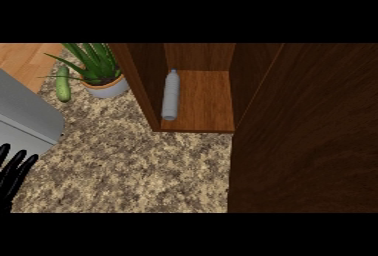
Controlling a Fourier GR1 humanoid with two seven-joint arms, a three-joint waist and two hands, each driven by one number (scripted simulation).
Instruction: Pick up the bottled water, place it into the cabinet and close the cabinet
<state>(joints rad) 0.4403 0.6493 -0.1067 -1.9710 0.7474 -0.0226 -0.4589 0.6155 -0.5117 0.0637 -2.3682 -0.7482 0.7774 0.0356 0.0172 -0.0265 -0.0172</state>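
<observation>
so the bottled water [170, 95] is already lying inside the cabinet [198, 100], door [303, 130] looks still open I think, and only the left hand [13, 172] shows, fingers straight, holding nothing, resting at the bench [133, 165] edge.

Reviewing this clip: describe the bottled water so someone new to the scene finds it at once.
Start at the dark wooden cabinet on the right. On its open shelf, against the left wall, lies the bottled water. It is the only pale grey, slim thing inside; the green cucumber and potted plant sit outside on the counter.
</observation>
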